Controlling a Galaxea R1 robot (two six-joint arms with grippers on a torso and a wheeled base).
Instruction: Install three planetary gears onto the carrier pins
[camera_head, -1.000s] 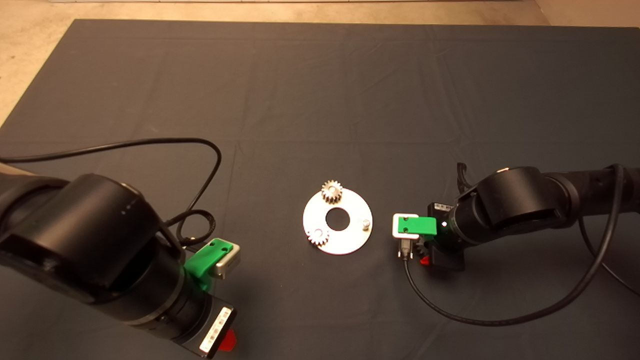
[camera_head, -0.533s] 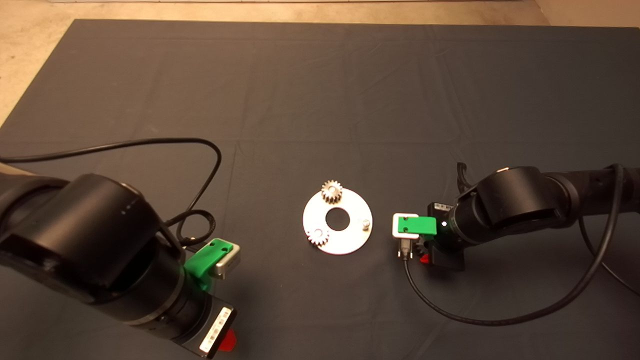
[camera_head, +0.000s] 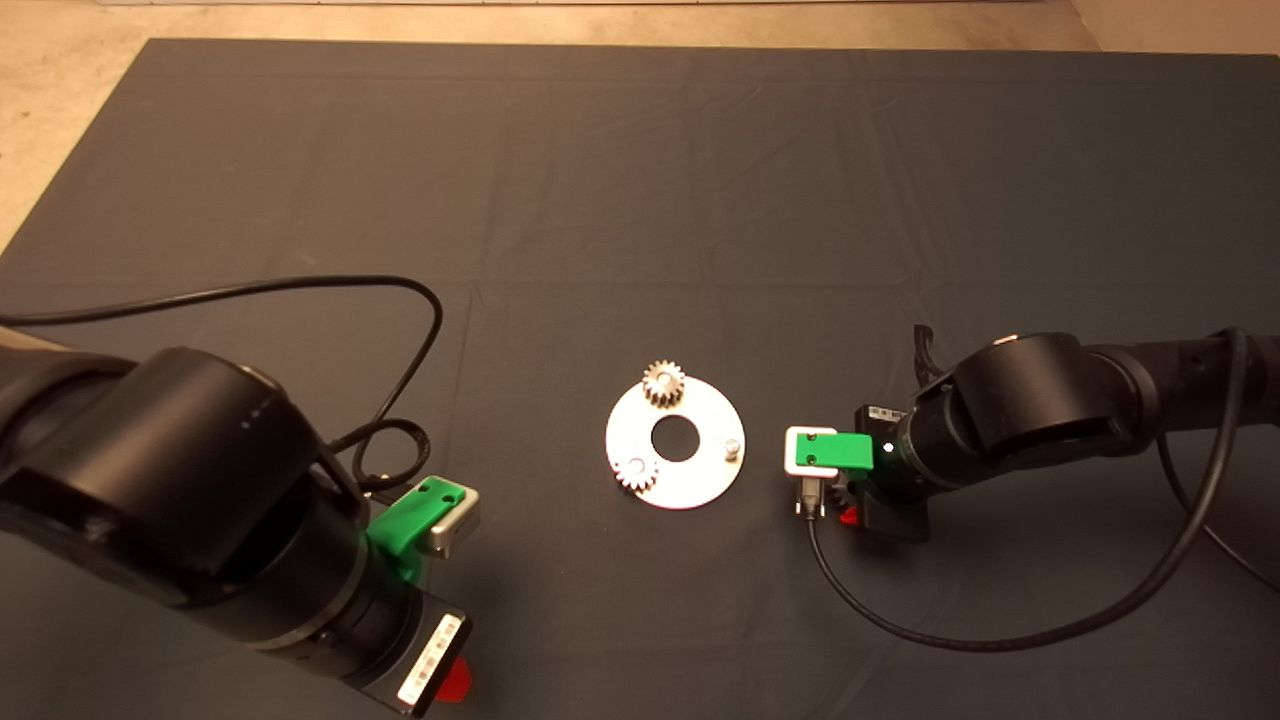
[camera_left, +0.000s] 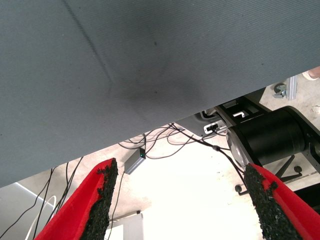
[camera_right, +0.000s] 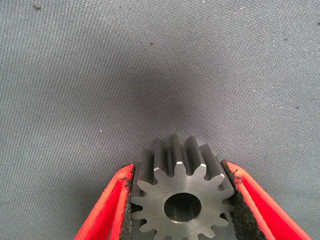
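Note:
The round shiny plate (camera_head: 700, 478) lies at the middle of the mat. Two planetary gears sit on carrier pins: one at the plate's far edge (camera_head: 663, 384), one at its near left (camera_head: 634, 473). The third carrier pin (camera_head: 733, 447) stands bare on the plate's right side. My right gripper (camera_head: 849, 502) is just right of the plate, low over the mat. In the right wrist view it (camera_right: 179, 170) is shut on the third planetary gear (camera_right: 182, 200), its pads against the teeth on both sides. My left gripper (camera_left: 182, 172) is open and empty, parked at the lower left (camera_head: 455, 680).
A black cable (camera_head: 330, 290) loops over the mat left of the plate. Another cable (camera_head: 900, 625) curves over the mat below the right gripper. The left wrist view looks past the mat's edge (camera_left: 150, 135) at floor cables and a black base (camera_left: 270, 140).

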